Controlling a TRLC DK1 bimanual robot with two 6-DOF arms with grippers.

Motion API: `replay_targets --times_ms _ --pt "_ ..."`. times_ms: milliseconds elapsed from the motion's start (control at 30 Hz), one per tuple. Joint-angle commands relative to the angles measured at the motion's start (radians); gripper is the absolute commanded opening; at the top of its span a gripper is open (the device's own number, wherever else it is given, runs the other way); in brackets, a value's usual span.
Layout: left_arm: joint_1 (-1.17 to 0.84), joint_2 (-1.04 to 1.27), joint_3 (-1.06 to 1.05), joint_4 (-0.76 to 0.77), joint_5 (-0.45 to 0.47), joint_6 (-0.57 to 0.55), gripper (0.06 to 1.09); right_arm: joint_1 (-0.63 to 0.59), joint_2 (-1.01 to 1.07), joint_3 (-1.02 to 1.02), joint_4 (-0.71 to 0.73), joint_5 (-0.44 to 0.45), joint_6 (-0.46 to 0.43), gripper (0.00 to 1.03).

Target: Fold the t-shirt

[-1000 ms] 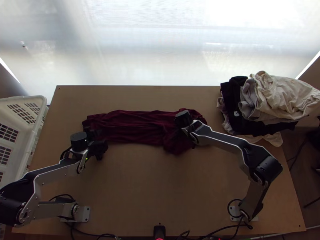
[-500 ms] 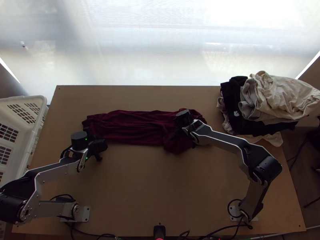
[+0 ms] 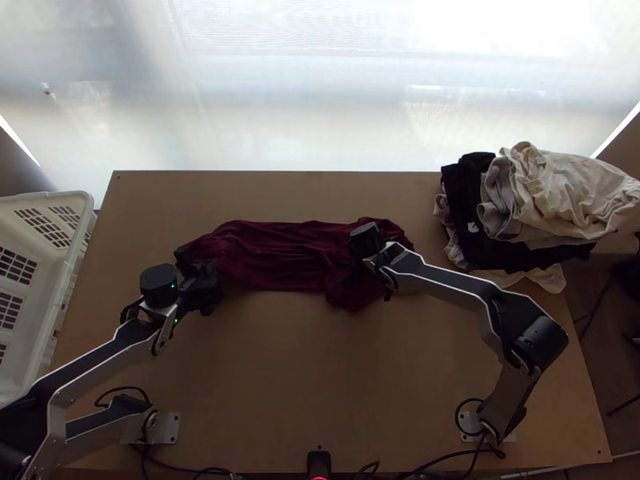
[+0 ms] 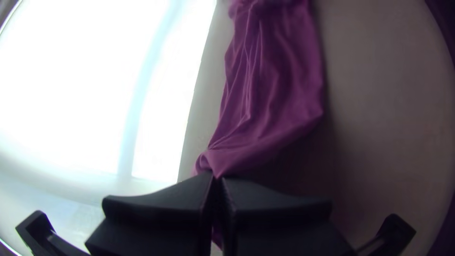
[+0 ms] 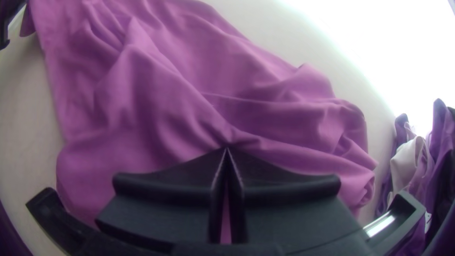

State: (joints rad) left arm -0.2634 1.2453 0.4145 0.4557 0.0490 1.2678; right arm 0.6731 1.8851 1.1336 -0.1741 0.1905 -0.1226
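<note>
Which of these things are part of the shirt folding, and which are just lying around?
Part of the job:
dark red shirt, on the table
left claw, pinching one end
right claw, pinching near the other

Just lying around:
clothes pile, at right
white basket, at left

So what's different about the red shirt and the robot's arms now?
The left gripper has the dark red t-shirt pinched at one end, and that end has been drawn in toward the cloth's middle. The right gripper and the pile of clothes stayed about where they were.
</note>
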Motion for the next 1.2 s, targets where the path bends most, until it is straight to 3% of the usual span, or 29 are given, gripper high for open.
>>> replay_targets --times_ms 0,200,500,867,1167 --pt "-0.063 -0.026 -0.002 0.012 0.045 0.087 0.14 -0.018 -0.058 -0.015 -0.011 0.006 -0.005 0.03" --pt "-0.177 0.071 0.109 0.032 0.058 0.130 0.14 -0.078 -0.169 -0.034 -0.027 0.007 -0.006 0.03" --pt "-0.336 0.358 0.426 0.044 0.058 0.193 0.14 -0.340 -0.451 -0.081 -0.102 0.004 -0.018 0.03" --pt "-0.603 0.763 0.929 0.038 0.058 0.281 0.14 -0.641 -0.670 -0.176 -0.202 -0.120 -0.075 0.03" --pt "-0.724 0.967 1.129 0.034 0.060 0.275 0.14 -0.744 -0.710 -0.233 -0.225 -0.171 -0.098 0.03"
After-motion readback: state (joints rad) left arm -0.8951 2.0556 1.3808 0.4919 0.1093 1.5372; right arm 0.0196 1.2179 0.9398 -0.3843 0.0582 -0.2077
